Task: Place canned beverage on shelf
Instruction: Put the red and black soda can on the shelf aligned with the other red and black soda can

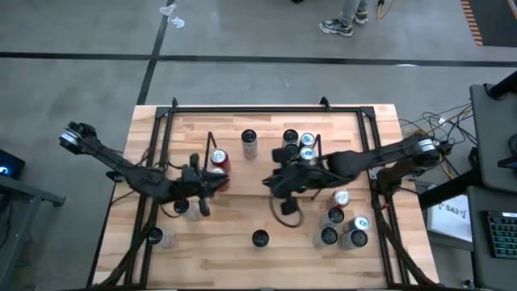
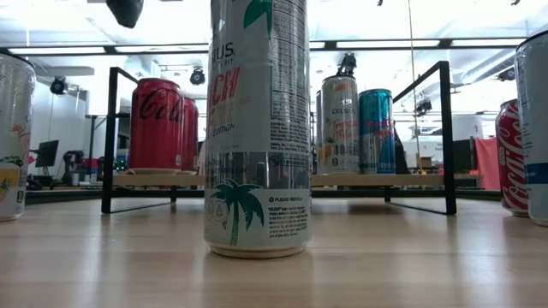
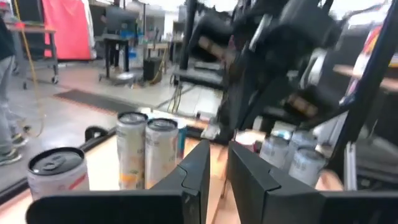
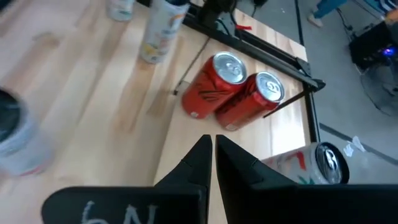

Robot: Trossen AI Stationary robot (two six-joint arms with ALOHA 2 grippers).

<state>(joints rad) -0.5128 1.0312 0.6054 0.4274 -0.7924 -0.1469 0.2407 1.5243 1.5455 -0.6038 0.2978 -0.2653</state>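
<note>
The tall white can [image 2: 257,128] stood nearest, loose at the bottom middle of the overhead frame and well apart from both arms. Mid-frame, my left gripper [image 3: 219,171] was narrowed to a slit on nothing, and my right gripper [image 4: 213,149] was pinched together, empty. Beyond them, the shelf [image 2: 447,128] carried red cans [image 2: 158,124]. I judged a fetch was next: spread the fingers and descend over a loose can

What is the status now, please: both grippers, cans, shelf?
Left gripper shut, empty, beside the shelf. Right gripper shut, empty, mid-table. Two red cans on the shelf's left end, more at right. Loose cans wait on the table.
</note>
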